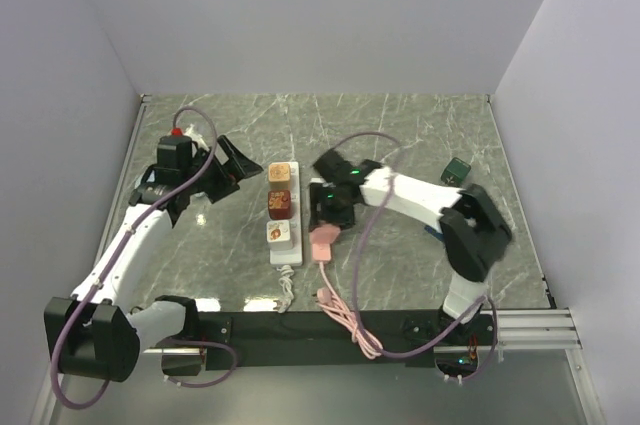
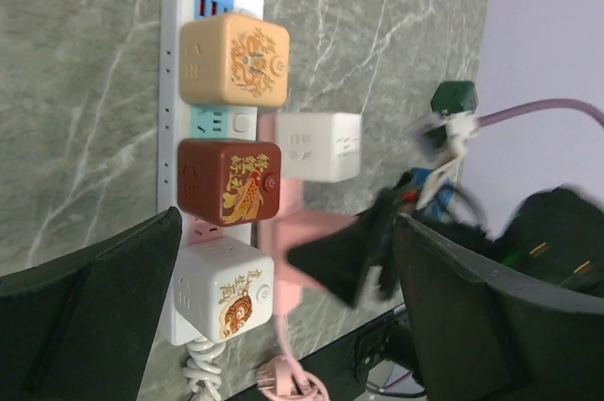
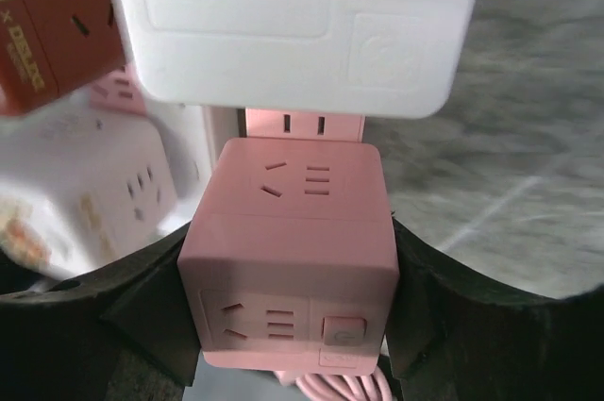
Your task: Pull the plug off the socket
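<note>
Pink cube plug [image 3: 288,231] on the pink power strip [image 3: 302,124] is pinched by the right gripper [image 3: 288,297]; the left gripper [image 1: 238,173] is spread.

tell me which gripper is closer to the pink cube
Right. The right gripper is clamped on both sides of the pink cube; the left gripper is open and apart from it, on the far side of the white power strip.

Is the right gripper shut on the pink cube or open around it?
Shut on it. The right wrist view shows the right gripper with both fingers pressed against the pink cube, no gap showing.
</note>
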`<move>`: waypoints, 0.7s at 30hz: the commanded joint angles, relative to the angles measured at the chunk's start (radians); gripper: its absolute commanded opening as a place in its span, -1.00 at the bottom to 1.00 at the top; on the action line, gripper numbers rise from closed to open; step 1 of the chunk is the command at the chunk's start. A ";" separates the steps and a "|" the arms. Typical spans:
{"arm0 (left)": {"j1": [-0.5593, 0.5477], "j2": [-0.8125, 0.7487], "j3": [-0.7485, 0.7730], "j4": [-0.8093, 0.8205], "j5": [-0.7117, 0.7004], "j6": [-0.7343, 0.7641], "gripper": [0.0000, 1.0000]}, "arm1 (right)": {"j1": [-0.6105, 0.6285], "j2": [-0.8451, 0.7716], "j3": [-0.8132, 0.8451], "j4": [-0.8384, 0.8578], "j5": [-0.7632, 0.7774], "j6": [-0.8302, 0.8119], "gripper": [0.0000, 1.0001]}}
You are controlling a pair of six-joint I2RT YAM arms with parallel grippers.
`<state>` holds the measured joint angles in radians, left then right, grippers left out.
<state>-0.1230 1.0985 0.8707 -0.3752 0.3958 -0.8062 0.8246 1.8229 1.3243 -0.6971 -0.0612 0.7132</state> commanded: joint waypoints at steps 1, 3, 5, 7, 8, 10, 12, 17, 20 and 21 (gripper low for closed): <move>-0.064 0.040 0.036 0.045 0.011 0.004 0.99 | -0.178 -0.221 -0.145 0.187 -0.268 -0.080 -1.00; -0.117 0.081 0.056 0.053 0.002 -0.004 0.99 | -0.238 -0.283 -0.181 0.232 -0.402 -0.127 -1.00; -0.156 0.110 0.074 0.082 -0.006 -0.019 0.99 | -0.310 -0.290 -0.186 0.249 -0.516 -0.168 -1.00; -0.217 0.156 0.088 0.101 -0.014 -0.030 0.99 | -0.360 -0.290 -0.189 0.272 -0.606 -0.207 -1.00; -0.237 0.176 0.105 0.117 -0.027 -0.037 0.99 | -0.373 -0.292 -0.188 0.277 -0.629 -0.219 -1.00; -0.294 0.233 0.131 0.128 -0.035 -0.044 0.99 | -0.393 -0.297 -0.181 0.283 -0.686 -0.230 -1.00; -0.348 0.288 0.174 0.147 -0.046 -0.047 0.99 | -0.403 -0.301 -0.192 0.310 -0.750 -0.230 -1.00; -0.411 0.394 0.278 0.142 -0.072 -0.022 0.99 | -0.420 -0.304 -0.185 0.314 -0.808 -0.226 -1.00; -0.429 0.434 0.292 0.139 -0.097 -0.024 0.99 | -0.423 -0.316 -0.188 0.335 -0.828 -0.202 -1.00; -0.434 0.445 0.294 0.144 -0.104 -0.025 0.98 | -0.424 -0.318 -0.189 0.344 -0.828 -0.195 -1.00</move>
<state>-0.5476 1.5257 1.1229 -0.2615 0.3336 -0.8333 0.4141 1.5730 1.1198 -0.4572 -0.7731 0.4984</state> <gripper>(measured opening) 0.993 0.689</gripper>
